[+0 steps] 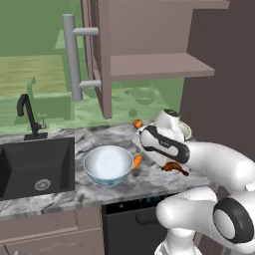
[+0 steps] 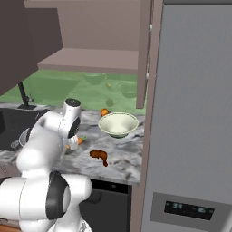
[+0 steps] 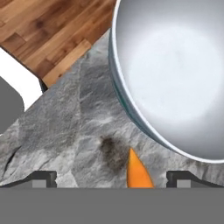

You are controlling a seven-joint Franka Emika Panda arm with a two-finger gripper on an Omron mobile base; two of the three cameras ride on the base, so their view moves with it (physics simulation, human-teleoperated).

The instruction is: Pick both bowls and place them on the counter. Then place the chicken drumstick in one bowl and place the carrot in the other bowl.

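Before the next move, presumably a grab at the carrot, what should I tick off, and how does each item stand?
1. Both bowls on the counter: blue bowl and green bowl stand upright. Ok.
2. Bowls empty: ok.
3. Gripper open: ok.
4. Carrot between the fingers: its tip lies nearer the right finger. Ok.
5. Carrot clear of the blue bowl: it lies close beside it; touching, cannot tell.
6. Drumstick in a bowl: not ok, it lies on the counter.
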